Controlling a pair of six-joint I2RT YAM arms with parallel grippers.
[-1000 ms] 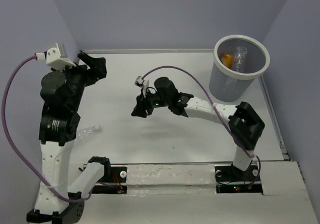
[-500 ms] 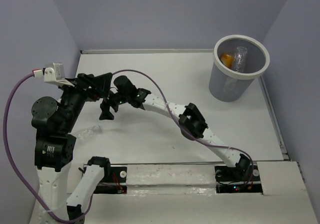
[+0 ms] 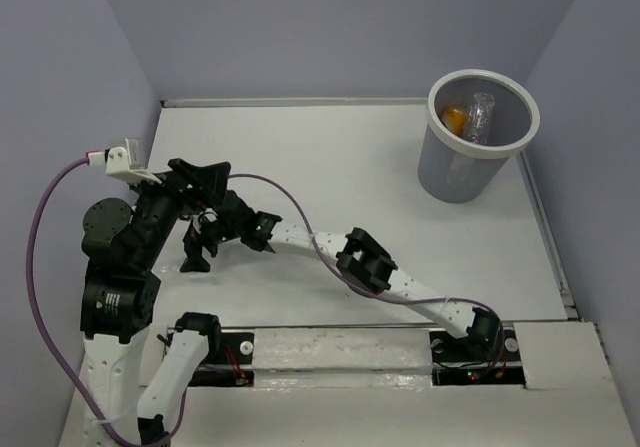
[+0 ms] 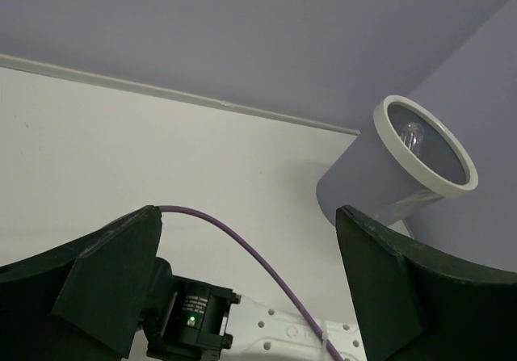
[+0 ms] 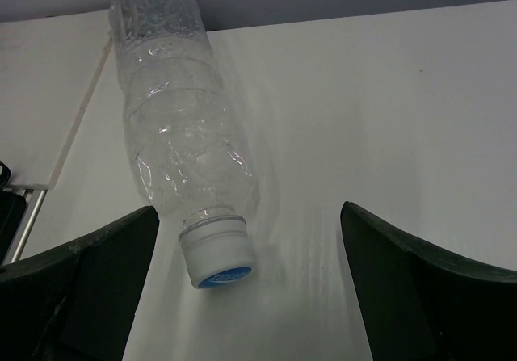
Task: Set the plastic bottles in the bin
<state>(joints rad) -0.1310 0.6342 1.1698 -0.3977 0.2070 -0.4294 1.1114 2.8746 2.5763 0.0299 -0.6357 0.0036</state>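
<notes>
At the bench's left edge, 1 clear bottle lies off-centre between the right end effector's spread fingers, left end effector likewise apart; risk: a closing finger rolls it away.

A matte white surface sits inside a small booth. Plain lavender walls close it in: a back wall, a left wall and a right wall. A pale strip runs along the back wall's foot, and a thin rail along the right edge. The light is soft and even, the shadows faint.
</notes>
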